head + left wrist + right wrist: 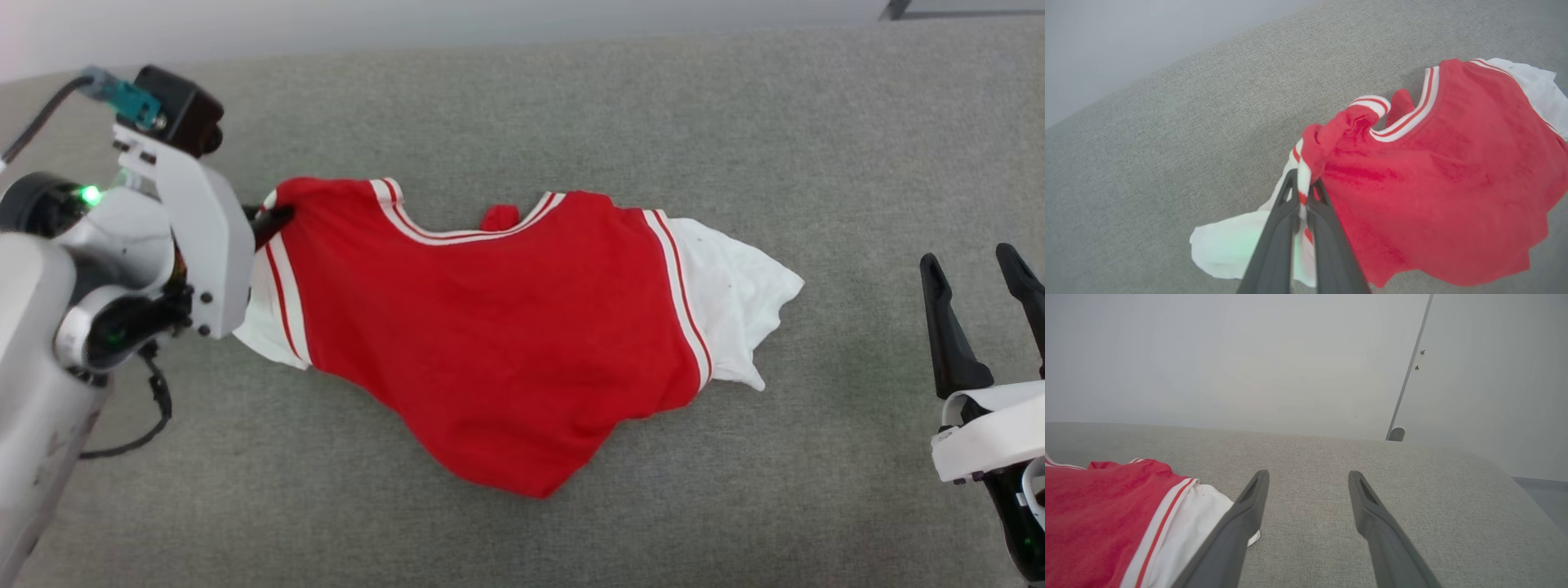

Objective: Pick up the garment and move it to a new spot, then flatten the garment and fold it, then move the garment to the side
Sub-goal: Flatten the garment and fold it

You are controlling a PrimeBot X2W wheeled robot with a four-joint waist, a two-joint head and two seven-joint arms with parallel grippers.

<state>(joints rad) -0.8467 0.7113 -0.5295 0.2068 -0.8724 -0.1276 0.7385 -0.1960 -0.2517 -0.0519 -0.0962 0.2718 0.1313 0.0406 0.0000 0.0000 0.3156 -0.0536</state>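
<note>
1. The red jersey (506, 327) lies spread on a grey woven surface (735, 122), in the middle of the head view. Its striped neckline faces the far edge, and its lower hem is drawn into a crumpled point toward the robot.
2. A white short sleeve sticks out at each end, each joined to the red body by red-and-white striped trim. The sleeve on the robot's right lies loosely rumpled on the surface. The one on the left is partly hidden behind the left arm.
3. The left gripper (273, 219) has its jaws clamped on the jersey at the left shoulder seam. In the left wrist view the two dark fingers (1327, 228) are pressed together on the striped trim, with red cloth (1433, 183) bunched just past the gripper's tips (1301, 192) and the white sleeve trailing beneath.
4. The right gripper (969, 257) sits at the right edge of the head view, well apart from the jersey, with its jaws spread and nothing between them. In the right wrist view the gripper (1308, 475) points across bare grey surface, with the white sleeve and red body (1098, 514) off to that view's left.
5. A pale wall (1249, 355) rises beyond the surface.
</note>
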